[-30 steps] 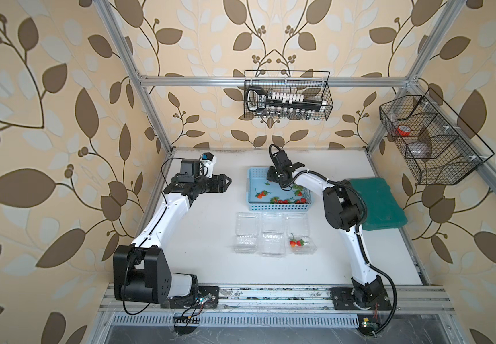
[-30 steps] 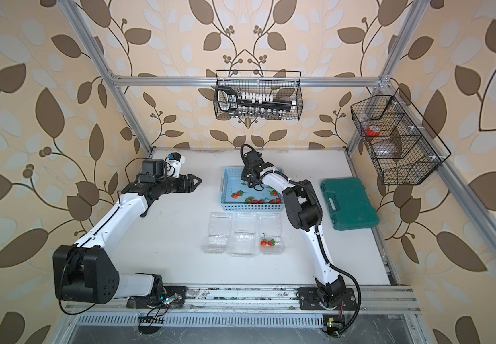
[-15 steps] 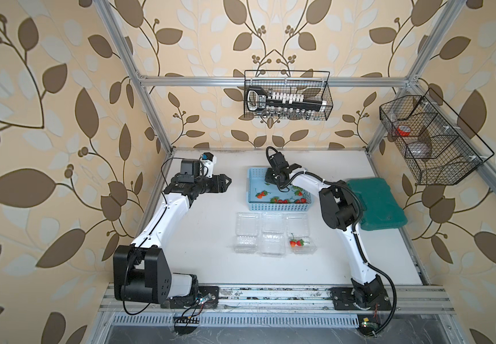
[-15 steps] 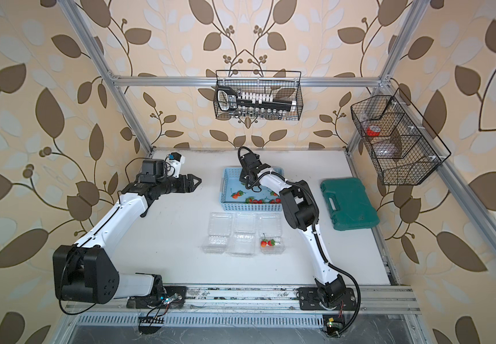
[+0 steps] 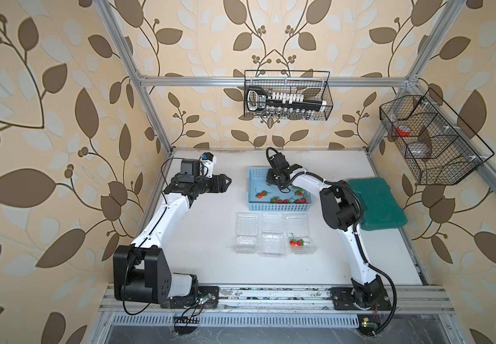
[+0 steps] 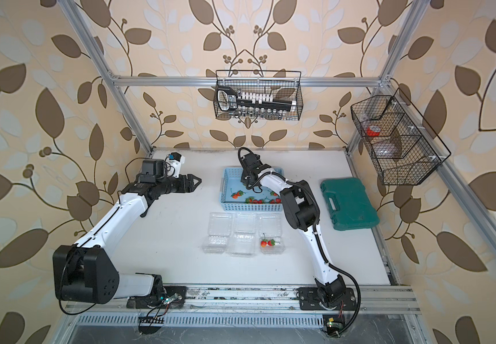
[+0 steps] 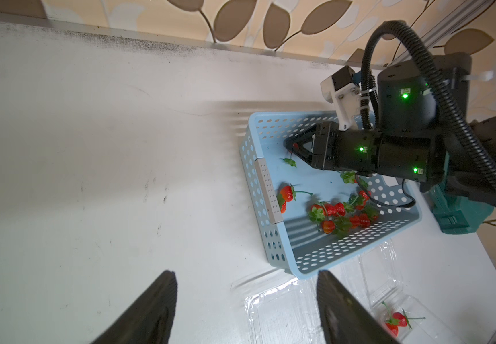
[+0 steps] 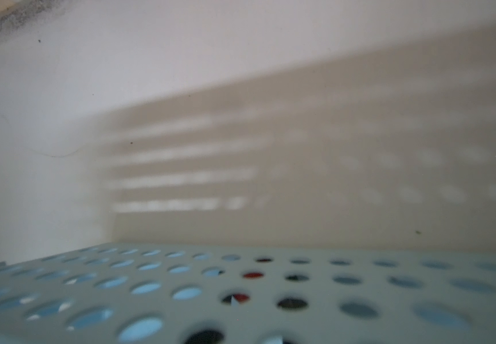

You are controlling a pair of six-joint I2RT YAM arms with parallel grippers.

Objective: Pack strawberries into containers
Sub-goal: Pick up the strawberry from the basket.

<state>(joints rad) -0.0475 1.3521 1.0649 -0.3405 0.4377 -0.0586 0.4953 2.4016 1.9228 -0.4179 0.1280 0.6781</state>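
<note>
Left wrist view: noted right gripper [image 7: 288, 146] low in far corner of blue basket [image 7: 266, 190], jaws pinched narrow on one strawberry [image 7: 295, 146]. Logged other strawberries [image 7: 334, 210] loose on basket floor. Found left gripper [image 7: 246, 309] well apart over white table [image 7: 92, 149], jaws wide, empty. Counted, in a top view, three open containers [image 5: 273, 235] just beside basket; two berries [image 5: 297, 242] in rightmost.

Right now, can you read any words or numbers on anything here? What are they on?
No text can be read anywhere.
Small stickers beside the green lights on the right arm: too blurred.
Marks on the black tool in the hanging wire basket: too small.
</note>
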